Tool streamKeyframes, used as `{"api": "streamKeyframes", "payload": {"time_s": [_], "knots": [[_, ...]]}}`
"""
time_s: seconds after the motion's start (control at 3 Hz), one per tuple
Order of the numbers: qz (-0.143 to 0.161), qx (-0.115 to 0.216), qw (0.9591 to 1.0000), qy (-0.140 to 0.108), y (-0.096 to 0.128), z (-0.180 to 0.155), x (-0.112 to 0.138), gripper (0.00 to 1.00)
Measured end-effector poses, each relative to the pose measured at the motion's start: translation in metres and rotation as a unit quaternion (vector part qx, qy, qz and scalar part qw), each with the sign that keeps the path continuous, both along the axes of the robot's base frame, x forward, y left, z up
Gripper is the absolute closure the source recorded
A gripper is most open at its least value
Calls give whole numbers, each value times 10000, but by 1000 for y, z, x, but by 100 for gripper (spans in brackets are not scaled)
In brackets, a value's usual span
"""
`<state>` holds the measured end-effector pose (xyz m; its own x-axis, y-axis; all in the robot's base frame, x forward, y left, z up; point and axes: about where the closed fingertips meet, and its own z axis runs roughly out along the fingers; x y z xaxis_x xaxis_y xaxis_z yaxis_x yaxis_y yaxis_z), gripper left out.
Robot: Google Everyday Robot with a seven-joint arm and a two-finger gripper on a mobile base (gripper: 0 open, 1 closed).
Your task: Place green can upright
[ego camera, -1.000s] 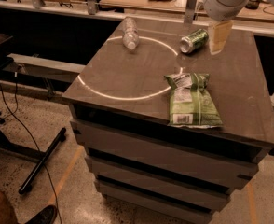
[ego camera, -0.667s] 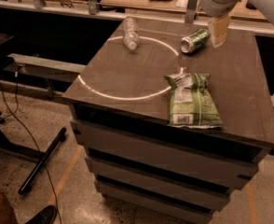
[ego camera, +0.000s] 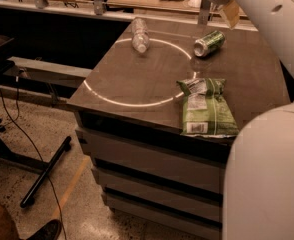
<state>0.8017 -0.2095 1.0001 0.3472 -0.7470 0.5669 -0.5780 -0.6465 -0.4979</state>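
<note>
Condition of task object: the green can [ego camera: 209, 43] lies on its side at the far right of the table [ego camera: 137, 86], just outside the far right arc of the white circle marked on the surface. Its silver top faces the near left. It is not upright, and nothing is touching it.

Gripper: the gripper [ego camera: 230, 14] hangs at the top edge of the view, above and slightly beyond the can and clearly apart from it. Whether it is open or closed cannot be told from this view.

Change noted: a second ago the gripper appeared just beside the can's right end. It has since shifted sideways at about the same height. The can shows no shift in place or attitude over the same interval. The white arm [ego camera: 272, 29] now fills much of the right side of the view.

Assessment: the approach appears to have been broken off or reset without a grasp. The task looks to be at its start, with the can not yet taken up.

Other items: a clear plastic bottle [ego camera: 140, 35] lies at the far left, and a green snack bag [ego camera: 207, 109] lies flat near the front edge. Both are well apart from the can.
</note>
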Motion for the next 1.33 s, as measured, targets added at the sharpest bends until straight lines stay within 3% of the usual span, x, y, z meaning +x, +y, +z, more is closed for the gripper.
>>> {"api": "streamKeyframes", "payload": {"time_s": [0.67,1.0,1.33], "knots": [[-217,-820,9964,2,-20,-15,59,0],[-451,-1079,9931,47,-45,-25,69,0],[-667,-1093,9915,207,-76,-33,63,0]]}}
